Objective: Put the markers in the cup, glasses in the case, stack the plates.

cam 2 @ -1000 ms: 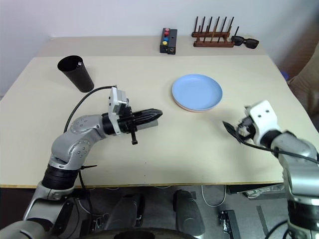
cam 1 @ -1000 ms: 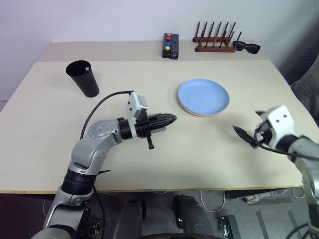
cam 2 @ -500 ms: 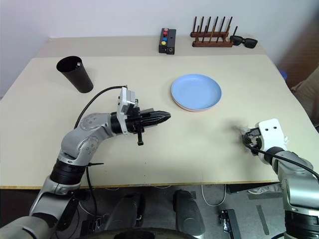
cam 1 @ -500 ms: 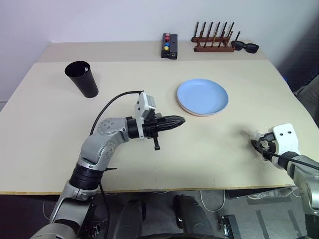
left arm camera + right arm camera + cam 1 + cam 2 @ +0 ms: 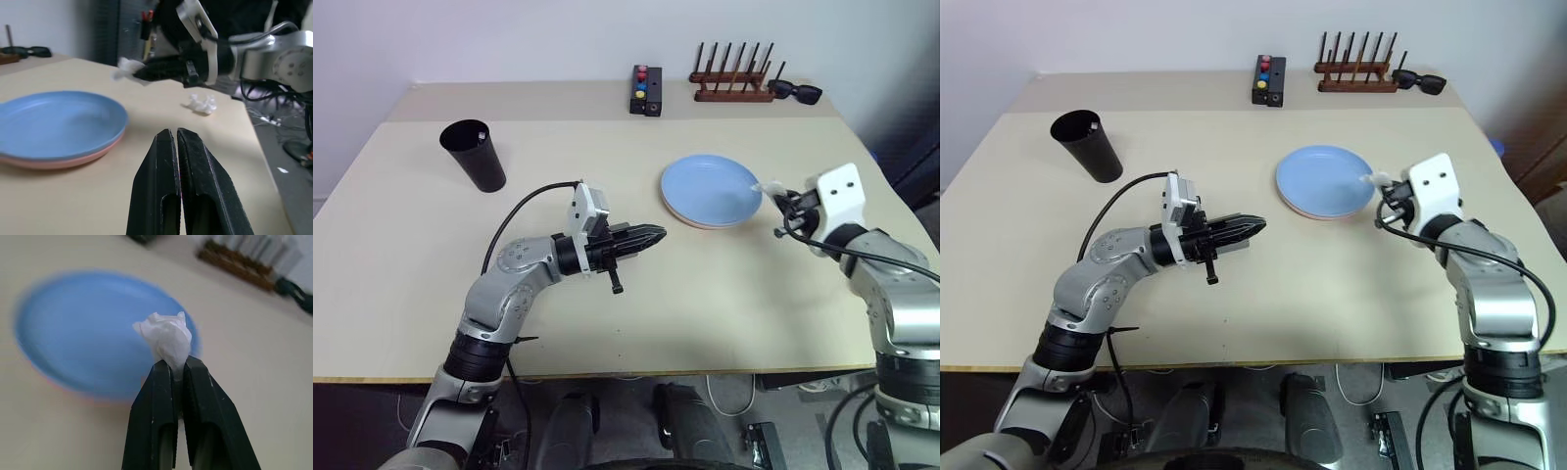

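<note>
The light blue plate [image 5: 705,189] lies on the pink plate [image 5: 73,160], stacked at the table's middle right. My right gripper [image 5: 774,195] hovers at the stack's right edge, shut on a crumpled white paper wad [image 5: 166,337]. My left gripper [image 5: 658,233] is shut and holds nothing; it points level toward the plates from the table's centre. The black cup [image 5: 475,155] stands upright at the far left. The markers and the case are hidden or out of view.
A second white paper wad [image 5: 203,104] lies on the table beyond the plates, toward the right edge. At the back stand a black button box [image 5: 648,90], a wooden peg rack [image 5: 734,83] and black sunglasses [image 5: 798,92].
My right gripper dropped to the table near the right front edge, shut on a white paper wad, then lifted it up and over to the plates' edge. The left arm stayed put.
</note>
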### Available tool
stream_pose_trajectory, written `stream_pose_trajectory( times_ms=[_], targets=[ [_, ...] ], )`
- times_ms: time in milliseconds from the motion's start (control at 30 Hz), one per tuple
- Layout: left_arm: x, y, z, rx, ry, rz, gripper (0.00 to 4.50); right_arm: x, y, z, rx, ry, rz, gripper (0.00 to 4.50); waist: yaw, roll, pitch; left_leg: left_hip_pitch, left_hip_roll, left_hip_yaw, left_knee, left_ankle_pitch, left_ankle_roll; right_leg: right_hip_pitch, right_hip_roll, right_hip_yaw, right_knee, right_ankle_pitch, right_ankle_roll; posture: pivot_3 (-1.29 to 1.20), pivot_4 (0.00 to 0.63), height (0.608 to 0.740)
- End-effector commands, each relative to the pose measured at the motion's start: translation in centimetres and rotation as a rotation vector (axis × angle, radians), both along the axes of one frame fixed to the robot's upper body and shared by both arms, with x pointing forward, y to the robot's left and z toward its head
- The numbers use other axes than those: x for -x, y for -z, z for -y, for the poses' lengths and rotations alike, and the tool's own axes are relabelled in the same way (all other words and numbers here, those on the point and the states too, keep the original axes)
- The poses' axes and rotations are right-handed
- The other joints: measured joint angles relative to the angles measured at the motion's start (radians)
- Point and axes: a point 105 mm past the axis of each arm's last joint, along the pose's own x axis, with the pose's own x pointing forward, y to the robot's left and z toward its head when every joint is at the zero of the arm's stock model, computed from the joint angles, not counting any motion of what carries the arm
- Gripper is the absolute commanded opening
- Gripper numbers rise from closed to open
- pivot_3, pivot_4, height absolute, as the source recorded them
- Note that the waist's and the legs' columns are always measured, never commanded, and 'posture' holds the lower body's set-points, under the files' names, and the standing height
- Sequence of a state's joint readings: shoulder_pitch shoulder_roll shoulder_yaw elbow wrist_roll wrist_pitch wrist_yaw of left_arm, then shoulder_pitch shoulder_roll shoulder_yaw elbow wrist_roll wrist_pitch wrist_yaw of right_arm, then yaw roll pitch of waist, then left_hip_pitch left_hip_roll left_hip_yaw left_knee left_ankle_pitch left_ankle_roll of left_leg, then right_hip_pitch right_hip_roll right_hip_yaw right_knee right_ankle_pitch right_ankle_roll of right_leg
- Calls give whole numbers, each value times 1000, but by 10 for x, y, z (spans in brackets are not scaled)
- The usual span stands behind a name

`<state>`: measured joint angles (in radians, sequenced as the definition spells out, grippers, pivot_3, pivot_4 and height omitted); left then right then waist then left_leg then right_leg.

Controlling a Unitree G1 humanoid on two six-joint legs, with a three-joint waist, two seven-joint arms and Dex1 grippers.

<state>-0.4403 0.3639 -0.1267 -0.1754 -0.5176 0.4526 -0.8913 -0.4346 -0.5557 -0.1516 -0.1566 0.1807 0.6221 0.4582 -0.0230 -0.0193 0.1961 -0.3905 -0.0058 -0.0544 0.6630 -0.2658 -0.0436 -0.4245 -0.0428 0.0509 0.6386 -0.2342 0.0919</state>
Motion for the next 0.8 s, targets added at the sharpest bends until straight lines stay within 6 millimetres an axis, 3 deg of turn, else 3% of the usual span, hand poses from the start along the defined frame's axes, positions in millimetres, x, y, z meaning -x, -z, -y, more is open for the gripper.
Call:
stream_pose_trajectory(
  times_ms=[33, 67, 167, 333, 400, 500, 667, 800],
  targets=[
    [-1, -5, -7, -21, -30, 69, 81, -21, 3, -18, -33, -31, 6, 53, 1, 0, 0, 0, 0, 0, 0, 0, 0, 0, 0, 0, 0, 0, 0, 0, 150, 735],
    [0, -4, -7, -28, -31, 75, 81, -27, 7, -20, -37, -29, -2, 53, 5, 0, 0, 0, 0, 0, 0, 0, 0, 0, 0, 0, 0, 0, 0, 0, 150, 735],
    [2, -3, -8, -37, -41, 89, 81, -35, 13, -24, -60, -40, -7, 1056, 13, 0, 0, -2, 0, -2, -1, 0, 0, 0, -1, -2, -3, 1, 2, 0, 150, 735],
    [3, -6, -4, 1, -58, 86, 81, -33, 6, -21, -54, -45, 41, 3395, 8, 0, 0, -4, -1, -1, -2, -1, 1, 0, -3, -1, -7, 3, 5, 0, 150, 735],
    [4, -8, 0, 21, -55, 80, 81, -28, 0, -17, -48, -49, 70, 3395, 7, 0, 0, -4, -1, -1, -2, -1, 1, 0, -2, -1, -7, 3, 5, 0, 150, 735],
    [8, -7, 10, 20, -19, 82, 81, -11, -12, 4, -29, -6, 114, 3395, 13, 0, 0, -3, -1, -2, -2, -1, 1, 0, -2, -2, -6, 3, 5, 0, 150, 735],
    [20, -7, 31, 29, 88, 87, 81, 35, -4, 84, 42, 226, 46, 3395, 19, 0, 0, -4, -2, -2, -1, -1, 1, 1, -3, -2, -8, 3, 5, 0, 150, 735],
    [31, -2, 46, 14, 180, 82, 81, 72, 14, 124, 69, 369, -68, 4456, 7, 1, 0, -3, -2, -1, -1, -1, 1, 2, -3, -1, -8, 2, 3, 0, 150, 735]
  ],
)
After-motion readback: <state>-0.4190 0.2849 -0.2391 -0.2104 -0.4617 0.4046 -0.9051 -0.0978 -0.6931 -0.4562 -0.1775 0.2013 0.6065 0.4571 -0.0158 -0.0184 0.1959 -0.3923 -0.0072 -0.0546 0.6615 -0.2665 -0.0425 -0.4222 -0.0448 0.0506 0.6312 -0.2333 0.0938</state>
